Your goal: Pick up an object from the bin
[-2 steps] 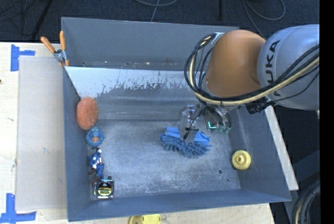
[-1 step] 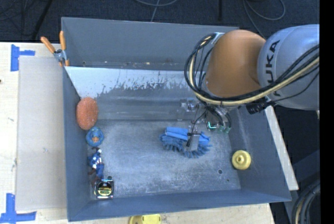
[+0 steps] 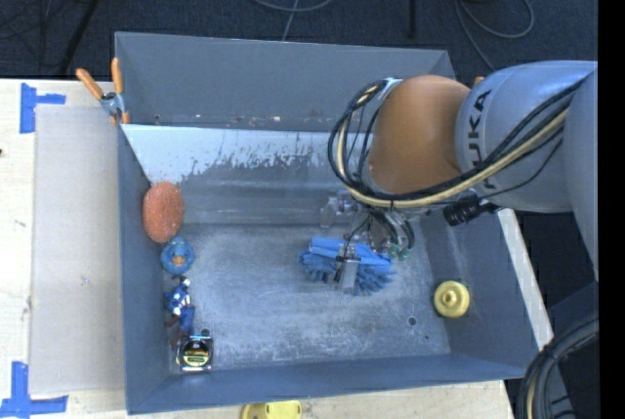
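Observation:
A blue bristly brush-like thing [image 3: 332, 265] lies in the middle of the bin floor, slightly right of centre. My gripper [image 3: 348, 272] reaches down right on top of it, its dark fingertips among the blue bristles. Most of the gripper is hidden under the arm's orange cover. A small green-and-white piece [image 3: 395, 253] shows at the brush's right end, close under the gripper body.
A yellow round knob [image 3: 451, 299] lies at the right. Along the left wall lie an orange-brown oval sponge [image 3: 163, 211], a small blue round thing [image 3: 177, 257], a blue-and-white patterned piece [image 3: 179, 300] and a yellow-and-black tape measure [image 3: 194, 352].

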`<state>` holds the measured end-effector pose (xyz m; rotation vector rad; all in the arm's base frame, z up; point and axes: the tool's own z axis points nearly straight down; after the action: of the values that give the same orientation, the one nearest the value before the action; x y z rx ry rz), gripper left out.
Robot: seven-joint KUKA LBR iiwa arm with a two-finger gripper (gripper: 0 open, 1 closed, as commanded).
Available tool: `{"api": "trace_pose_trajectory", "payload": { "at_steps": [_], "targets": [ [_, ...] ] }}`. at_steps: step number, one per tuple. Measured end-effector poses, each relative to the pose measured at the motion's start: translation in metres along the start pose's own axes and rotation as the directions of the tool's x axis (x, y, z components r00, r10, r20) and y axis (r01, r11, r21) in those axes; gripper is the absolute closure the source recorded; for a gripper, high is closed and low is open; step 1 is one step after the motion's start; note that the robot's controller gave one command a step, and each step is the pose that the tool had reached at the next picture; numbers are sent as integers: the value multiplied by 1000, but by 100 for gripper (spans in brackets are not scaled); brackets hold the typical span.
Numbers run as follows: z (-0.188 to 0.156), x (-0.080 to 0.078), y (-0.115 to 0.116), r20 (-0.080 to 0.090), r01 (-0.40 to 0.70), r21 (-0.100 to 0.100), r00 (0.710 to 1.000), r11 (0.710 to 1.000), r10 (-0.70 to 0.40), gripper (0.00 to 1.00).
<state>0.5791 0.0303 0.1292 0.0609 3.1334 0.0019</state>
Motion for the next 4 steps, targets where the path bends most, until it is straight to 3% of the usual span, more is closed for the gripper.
{"api": "trace_pose_trajectory", "payload": {
  "at_steps": [1,2,3,4],
  "targets": [
    [45,-17,-1,-8,-88,2,996,996,88,100],
    [45,-17,-1,-8,-88,2,996,996,88,100],
    [-53,-12,30,-7,-91,1,996,996,91,100],
    [-53,-12,30,-7,-91,2,996,996,91,100]
  ]
}}
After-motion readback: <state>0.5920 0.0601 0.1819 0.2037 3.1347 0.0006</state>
